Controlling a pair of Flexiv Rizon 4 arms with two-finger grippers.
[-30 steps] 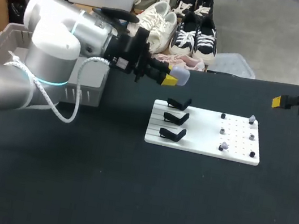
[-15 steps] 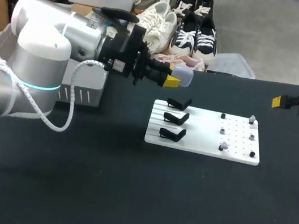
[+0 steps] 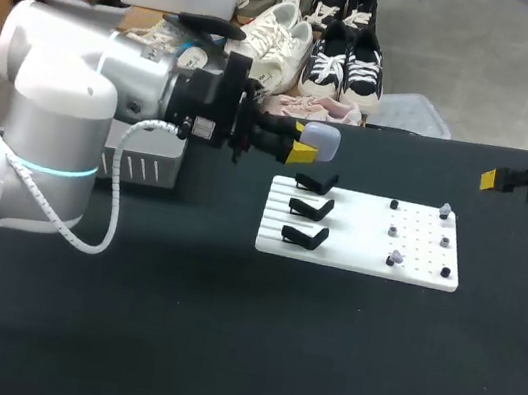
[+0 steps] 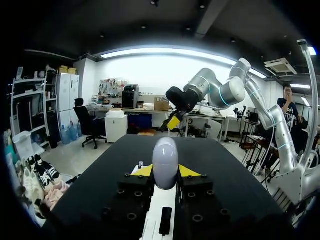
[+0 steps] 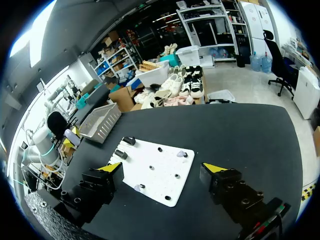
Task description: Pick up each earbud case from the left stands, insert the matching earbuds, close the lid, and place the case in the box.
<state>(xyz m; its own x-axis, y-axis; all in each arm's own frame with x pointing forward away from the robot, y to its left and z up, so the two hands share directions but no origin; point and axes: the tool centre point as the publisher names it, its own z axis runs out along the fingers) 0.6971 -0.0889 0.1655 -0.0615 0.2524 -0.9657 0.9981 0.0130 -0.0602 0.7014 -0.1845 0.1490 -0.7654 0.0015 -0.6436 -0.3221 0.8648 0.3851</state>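
Nearest me the black tabletop (image 3: 218, 352) lies bare. Past it, right of the middle, sits the white board (image 3: 359, 236). Three black stands (image 3: 311, 207) run in a row along its left side. Two small pale earbuds stand on pegs on its right side.

My left arm comes in from the left. Its tool (image 3: 304, 139) is clamped on a pale lilac earbud case (image 3: 322, 138), a yellow tip on either side. The case is held off the tabletop by the board's far left corner, close to the farthest stand. In the left wrist view it stands up rounded between the fingers.

Left of that, partly behind the arm, is the grey slotted box (image 3: 145, 168).

At the far right edge my right tool (image 5: 164, 168) hangs with its fingers spread wide, holding nothing. It is well apart from the board.
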